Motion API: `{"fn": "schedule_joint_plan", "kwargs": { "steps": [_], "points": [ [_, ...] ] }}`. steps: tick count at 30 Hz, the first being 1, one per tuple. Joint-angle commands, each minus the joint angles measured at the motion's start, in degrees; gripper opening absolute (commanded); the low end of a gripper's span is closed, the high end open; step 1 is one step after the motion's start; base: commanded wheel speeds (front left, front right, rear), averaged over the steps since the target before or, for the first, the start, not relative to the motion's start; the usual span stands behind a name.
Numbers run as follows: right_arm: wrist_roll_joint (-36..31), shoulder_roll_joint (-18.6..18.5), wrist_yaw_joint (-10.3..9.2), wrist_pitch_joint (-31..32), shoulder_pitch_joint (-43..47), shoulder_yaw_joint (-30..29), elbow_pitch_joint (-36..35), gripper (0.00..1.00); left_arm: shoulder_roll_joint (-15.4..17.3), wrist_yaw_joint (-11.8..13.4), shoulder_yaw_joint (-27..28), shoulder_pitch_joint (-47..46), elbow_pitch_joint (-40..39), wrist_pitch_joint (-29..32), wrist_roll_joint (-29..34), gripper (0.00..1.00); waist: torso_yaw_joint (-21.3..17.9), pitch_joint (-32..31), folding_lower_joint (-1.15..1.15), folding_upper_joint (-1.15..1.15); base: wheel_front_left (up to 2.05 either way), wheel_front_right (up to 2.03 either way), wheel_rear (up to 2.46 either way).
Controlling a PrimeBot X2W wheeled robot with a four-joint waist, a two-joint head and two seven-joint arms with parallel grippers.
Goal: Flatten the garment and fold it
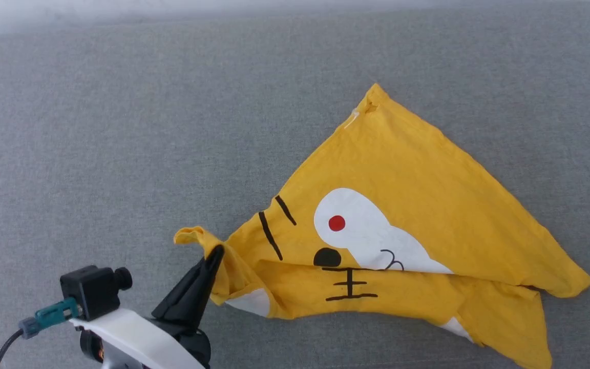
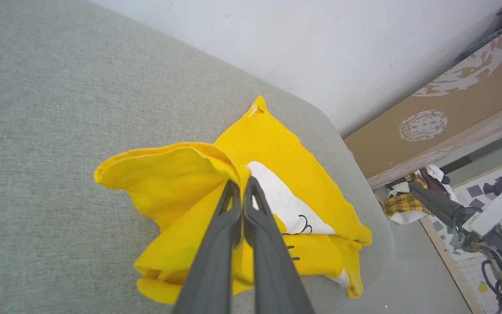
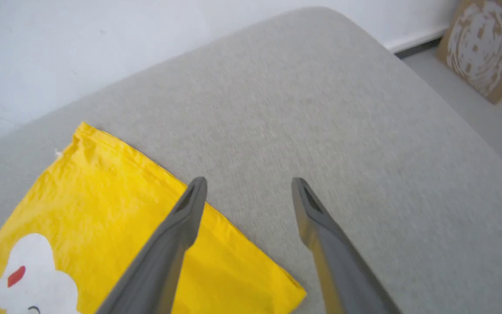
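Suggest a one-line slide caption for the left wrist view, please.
The left gripper shut on a bunched corner of the yellow T-shirt, which lies on the grey cushion.

Dark L pincer (image 1: 216, 252), white forearm (image 1: 136, 338), teal plug (image 1: 57, 312).

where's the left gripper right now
In the head view the left gripper sits at the lower left, shut on the bunched left corner of the yellow garment, which lies on the grey cushion.
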Motion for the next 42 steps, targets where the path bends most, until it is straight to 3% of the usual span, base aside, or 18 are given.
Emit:
{"fn": "schedule_joint_plan", "kwargs": {
  "steps": [1, 3, 6, 13, 23, 35, 36, 37, 39, 42],
  "points": [
    [-0.35, -0.38, -0.05, 0.94, -1.71, 0.64, -1.71, 1.00, -0.19, -0.38, -0.32, -0.29, -0.18, -0.35, 0.17, 0.00, 0.91, 1.17, 0.01, 0.00, 0.00, 0.00, 0.00],
    [-2.04, -1.17, -0.05, 4.18, -7.46, 3.20, -5.86, 1.00, -0.42, -1.00, -1.27, -1.82, 0.02, -0.71, 0.62, 0.00, 2.18, 3.18, 0.01, 0.00, 0.00, 0.00, 0.00],
    [-3.86, -1.77, -0.05, 6.97, -14.31, 8.04, -6.55, 1.00, -0.69, -1.67, -2.56, -3.60, 0.55, -0.78, 0.99, 0.00, 3.71, 5.55, 0.01, 0.00, 0.00, 0.00, 0.00],
    [-8.36, -3.25, -0.05, 10.91, -29.39, 17.29, 3.71, 1.00, -1.45, -3.27, -5.52, -8.29, 2.04, -1.41, 1.35, 0.00, 8.34, 11.10, 0.01, 0.00, 0.00, 0.00, 0.00],
    [-10.91, -5.98, -0.05, 15.54, -40.44, 24.91, 16.58, 1.00, -2.30, -4.59, -8.74, -13.52, 4.58, -2.86, 1.05, 0.00, 13.68, 17.11, 0.01, 0.00, 0.00, 0.00, 0.00],
    [-10.12, -10.10, -0.05, 18.90, -43.95, 31.88, 22.26, 1.00, -2.35, -5.21, -10.58, -16.09, 7.50, -5.45, -0.29, 0.00, 16.80, 20.18, 0.01, 0.00, 0.00, 0.00, 0.00],
    [-10.10, -10.26, -0.05, 18.96, -44.02, 32.23, 22.66, 0.87, -2.31, -5.24, -10.70, -16.28, 7.66, -5.58, -0.39, 0.00, 16.89, 20.30, 0.01, 0.00, 0.00, 0.00, 0.00],
    [-9.99, -10.36, -0.05, 19.15, -44.04, 32.58, 23.04, 0.49, -2.24, -5.26, -10.81, -16.47, 7.80, -5.68, -0.47, 0.00, 16.95, 20.44, 0.01, 0.00, 0.00, 0.00, 0.00],
    [-9.61, -10.61, -0.05, 19.34, -44.19, 33.00, 23.52, 0.00, -2.13, -5.30, -10.96, -16.79, 8.07, -5.88, -0.62, 0.00, 16.95, 20.64, 0.01, 0.00, 0.00, 0.00, 0.00],
    [-9.12, -11.07, -0.05, 19.08, -44.45, 33.24, 23.71, 0.00, -1.90, -5.32, -10.88, -17.01, 8.43, -6.17, -0.83, 0.00, 16.53, 20.64, 0.01, 0.00, 0.00, 0.00, 0.00]
  ]
}}
